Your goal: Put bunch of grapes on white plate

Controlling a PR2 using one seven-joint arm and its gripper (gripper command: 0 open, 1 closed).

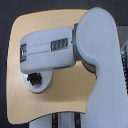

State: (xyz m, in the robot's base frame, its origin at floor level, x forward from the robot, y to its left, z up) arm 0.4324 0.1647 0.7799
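You are looking down on a light wooden table [60, 30] with rounded corners, its top a warm tan and smooth, with no cloth or mat on it. Most of your view is taken up by the robot's arm [50, 50]: a thick white upper section comes down the exterior view's right side, bends, and a boxy white forearm with dark vent-like panels reaches across toward the exterior view's left.

You cannot see the gripper itself. It lies somewhere under or past the forearm's left end, hidden by the arm's casing, so you cannot tell how far its fingers are spread or whether it has hold of anything.

Just below that left end of the forearm you can see part of the white plate [45, 86], its upper portion covered by the arm. The bunch of grapes [35, 79] shows as a small dark cluster lying on the plate's visible part, close under the forearm's edge. The picture is too coarse for you to make out single grapes or the stem.

Around the table the room is dark at the exterior view's left. At the right edge a few dark, cable-like shapes show beside the arm. Below the table's near edge you can see pale grey parts of the robot's base [62, 120] with dark vertical slots.
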